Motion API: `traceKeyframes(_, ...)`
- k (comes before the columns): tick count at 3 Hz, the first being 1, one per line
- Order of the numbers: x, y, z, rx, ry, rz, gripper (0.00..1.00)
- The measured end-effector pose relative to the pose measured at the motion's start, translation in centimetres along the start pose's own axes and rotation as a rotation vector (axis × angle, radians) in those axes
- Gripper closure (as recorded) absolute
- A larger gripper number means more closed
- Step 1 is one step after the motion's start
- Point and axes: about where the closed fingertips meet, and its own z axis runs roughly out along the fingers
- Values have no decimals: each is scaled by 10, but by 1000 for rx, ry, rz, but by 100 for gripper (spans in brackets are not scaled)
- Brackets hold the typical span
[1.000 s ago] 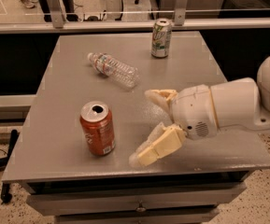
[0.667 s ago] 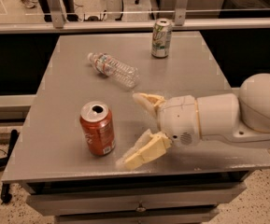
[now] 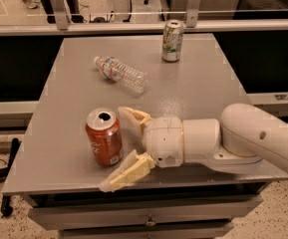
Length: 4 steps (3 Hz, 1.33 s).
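Red can upright beside spread fingers

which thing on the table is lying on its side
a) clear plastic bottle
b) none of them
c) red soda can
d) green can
a: the clear plastic bottle lies flat, while the red soda can, with the open gripper at its right side, and the green can farther back both stand upright.

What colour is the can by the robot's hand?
The can is red with a silver top, in the camera view; the open gripper is beside it.
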Motion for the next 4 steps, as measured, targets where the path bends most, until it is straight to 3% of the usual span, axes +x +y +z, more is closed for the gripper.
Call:
traceKeyframes(2,12,9,24,-7,-58,-25,0)
traceKeyframes(4,17,10,27,8,-61,-28,41)
